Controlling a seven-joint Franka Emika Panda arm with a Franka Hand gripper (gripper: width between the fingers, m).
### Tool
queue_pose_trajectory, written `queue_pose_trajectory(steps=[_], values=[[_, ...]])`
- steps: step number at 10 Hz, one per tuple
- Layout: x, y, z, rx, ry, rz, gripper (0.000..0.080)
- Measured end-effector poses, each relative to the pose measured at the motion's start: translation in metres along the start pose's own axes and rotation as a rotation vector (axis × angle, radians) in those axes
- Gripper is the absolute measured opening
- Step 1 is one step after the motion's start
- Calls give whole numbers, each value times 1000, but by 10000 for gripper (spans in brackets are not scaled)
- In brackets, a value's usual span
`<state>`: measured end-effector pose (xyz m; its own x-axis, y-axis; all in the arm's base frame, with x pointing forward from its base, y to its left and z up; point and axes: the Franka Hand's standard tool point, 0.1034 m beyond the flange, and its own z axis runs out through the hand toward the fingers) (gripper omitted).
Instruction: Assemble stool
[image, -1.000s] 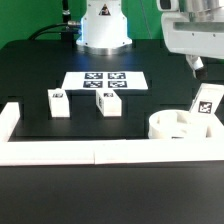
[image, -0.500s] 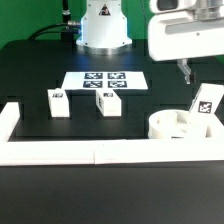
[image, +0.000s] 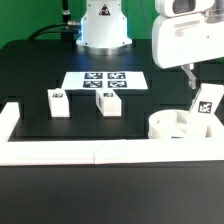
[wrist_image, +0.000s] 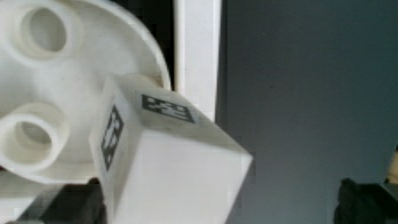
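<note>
1. Bearing black-and-white square tags: three leg blocks, plus the marker board (image: 105, 80) with four.
2. Surface: black table (image: 150, 195); white border rail (image: 90, 152) along its near edge; robot base (image: 104, 25) behind.
3. Seat (image: 172, 127), sockets upward, lies by the rail at the exterior view's right. The tilted leg block (image: 207, 103) leans on it. Two leg blocks (image: 58, 102) (image: 107, 102) lie flat well apart from it.
4. Gripper (image: 192, 78) hovers above the tilted leg block, jaws wide, holding nothing.
</note>
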<state>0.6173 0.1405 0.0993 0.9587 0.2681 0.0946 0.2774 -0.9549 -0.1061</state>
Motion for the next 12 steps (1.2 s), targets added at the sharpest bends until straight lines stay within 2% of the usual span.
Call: queue_pose_trajectory(steps=[1, 3, 4, 8, 10, 12], values=[[0, 0, 1, -30, -7, -210, 649], [-2, 4, 5, -60, -31, -462, 649], [-5, 11, 6, -57, -38, -532, 649], [-6, 18, 7, -69, -54, -712, 649], [-8, 20, 23, -66, -61, -750, 649], [-7, 22, 24, -68, -58, -739, 649]])
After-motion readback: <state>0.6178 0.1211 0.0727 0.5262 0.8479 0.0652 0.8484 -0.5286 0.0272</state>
